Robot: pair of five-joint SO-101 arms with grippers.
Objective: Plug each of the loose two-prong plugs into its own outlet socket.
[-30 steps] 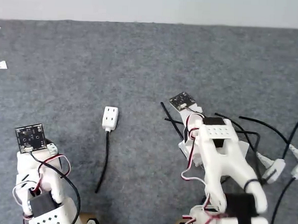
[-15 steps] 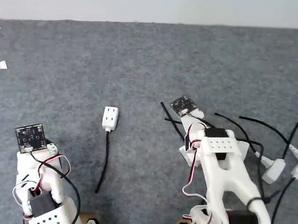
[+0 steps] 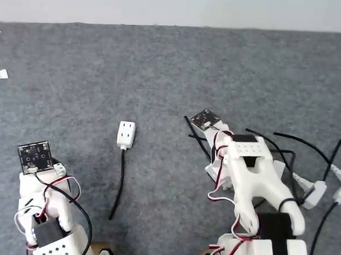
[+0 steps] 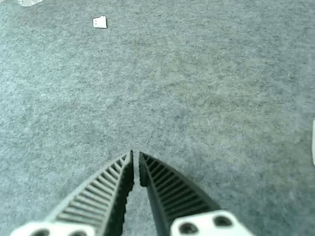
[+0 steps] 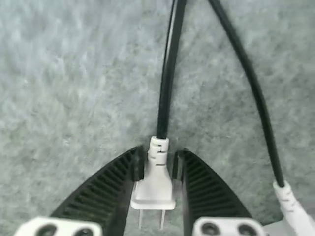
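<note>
The right arm [image 3: 253, 177] has shifted slightly left over the last half second, back near where it was a second ago; the left arm and the outlet socket [image 3: 126, 134] have stayed put. The right claw [image 5: 158, 154] is closing around a white two-prong plug [image 5: 153, 189], its fingers not yet pressing the plug's sides, prongs pointing back toward the wrist, black cord [image 5: 167, 83] trailing away over the grey surface [image 3: 162, 64]. The left claw [image 4: 136, 156] is nearly closed and empty, low over bare surface. Two more plugs [image 3: 313, 195] lie to the right.
</note>
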